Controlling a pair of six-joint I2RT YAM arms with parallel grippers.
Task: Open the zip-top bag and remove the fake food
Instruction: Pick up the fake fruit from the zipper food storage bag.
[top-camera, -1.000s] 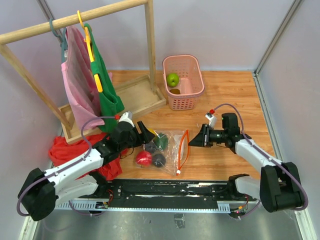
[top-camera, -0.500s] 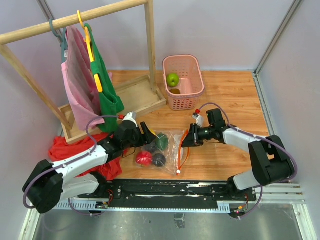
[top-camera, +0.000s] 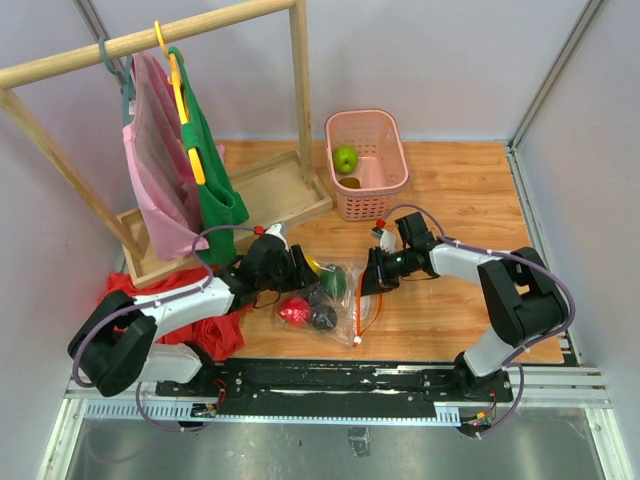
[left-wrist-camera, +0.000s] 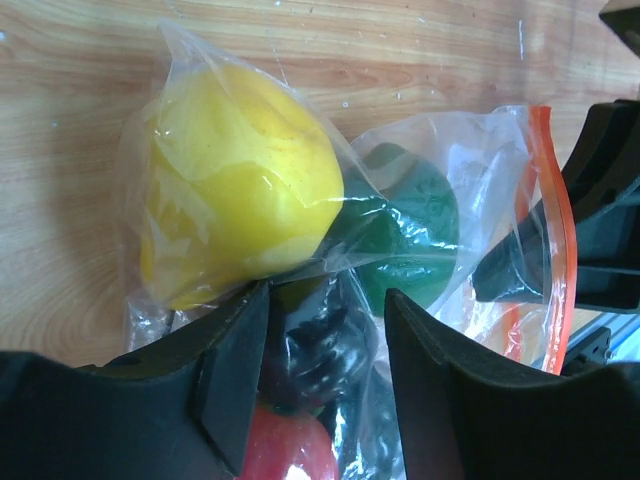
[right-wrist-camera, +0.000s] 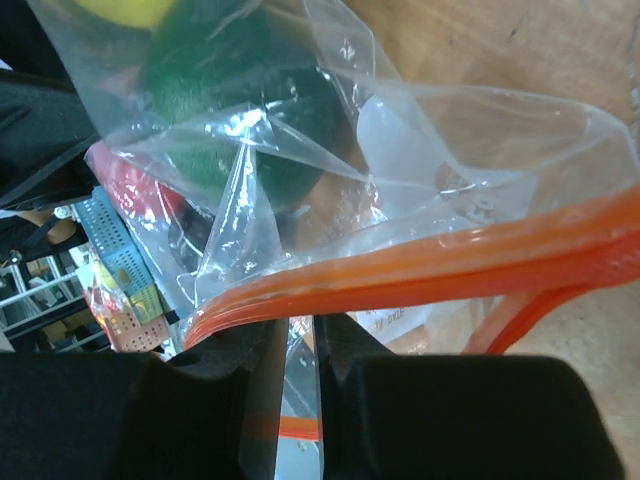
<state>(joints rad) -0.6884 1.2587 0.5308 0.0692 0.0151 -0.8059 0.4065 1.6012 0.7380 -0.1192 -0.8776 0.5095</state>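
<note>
Straddling the left end of the zip-top bag, the left gripper has its fingers spread apart with a dark purple piece of the fake food between them, and whether they press on it cannot be told. The bag lies on the wooden table between the two arms, in front of the pink basket, with yellow, dark green and red pieces inside. At its right edge the right gripper is almost closed, its fingers slightly apart by the orange zip strip.
</note>
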